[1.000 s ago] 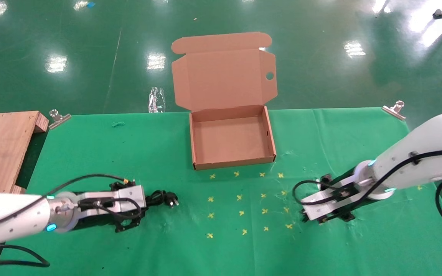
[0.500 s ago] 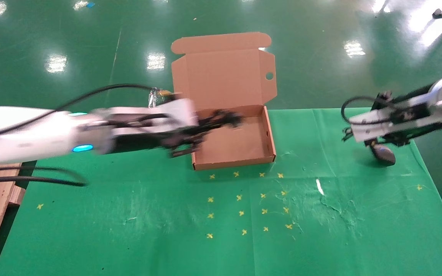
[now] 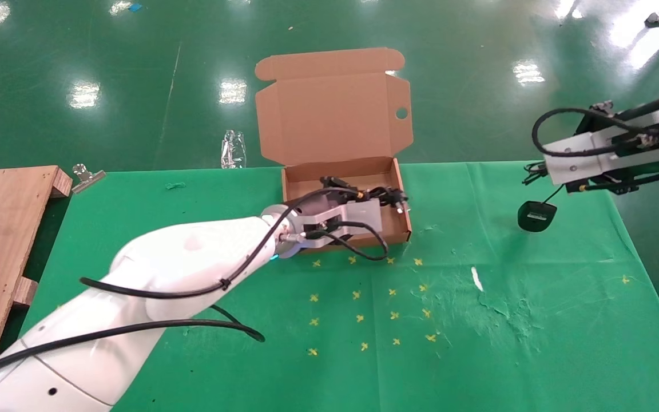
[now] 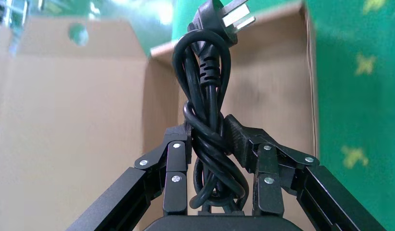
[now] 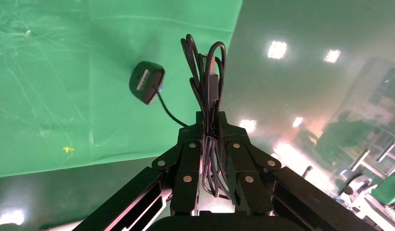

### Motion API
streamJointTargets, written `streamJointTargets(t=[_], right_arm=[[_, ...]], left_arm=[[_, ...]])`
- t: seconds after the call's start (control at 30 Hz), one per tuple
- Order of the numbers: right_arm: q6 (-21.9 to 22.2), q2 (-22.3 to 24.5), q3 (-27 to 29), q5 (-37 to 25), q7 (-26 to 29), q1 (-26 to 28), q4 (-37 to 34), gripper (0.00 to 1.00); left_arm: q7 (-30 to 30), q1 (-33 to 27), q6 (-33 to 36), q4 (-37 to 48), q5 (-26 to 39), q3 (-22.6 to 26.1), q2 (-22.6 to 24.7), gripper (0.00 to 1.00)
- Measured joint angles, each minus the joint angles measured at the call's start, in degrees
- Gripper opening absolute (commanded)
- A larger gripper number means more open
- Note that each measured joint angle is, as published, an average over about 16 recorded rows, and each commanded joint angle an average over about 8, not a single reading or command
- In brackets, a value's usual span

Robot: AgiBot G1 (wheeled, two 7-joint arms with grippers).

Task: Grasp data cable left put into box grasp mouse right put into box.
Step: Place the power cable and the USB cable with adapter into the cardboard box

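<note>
My left gripper is shut on the data cable and holds it inside the open cardboard box, near its right wall. In the left wrist view the thick coiled data cable sits between the fingers of the left gripper, its plug pointing away, with the box behind. My right gripper is raised over the table's far right. In the right wrist view the right gripper is shut on the mouse's bundled thin cord. The mouse dangles below it, also in the right wrist view.
The box's flap lid stands open behind it. A wooden pallet lies at the left edge. Metal clips hold the green cloth at the far corners. Yellow crosses and a white scrap mark the cloth.
Both grippers lifted their loads off the table. My left arm swung the data cable into the box and across to its right side. My right gripper rose, and the mouse now hangs from its cord.
</note>
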Motion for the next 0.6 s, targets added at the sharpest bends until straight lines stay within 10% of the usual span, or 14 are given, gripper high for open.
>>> streamJointTargets(t=[0.07,0.6], right_arm=[[0.1,0.0,0.0,0.3,-0.1,0.7,0.1,0.00],[3.5,-6.1,-0.6,2.5,-3.2,4.8,-0.8,0.00]], left_arm=[[-1.5,-0.3,-1.5,1.1,1.3,1.7,0.2,1.00],[-13.5,-4.2,-6.0,2.6,2.1,7.2,-3.7,1.00]])
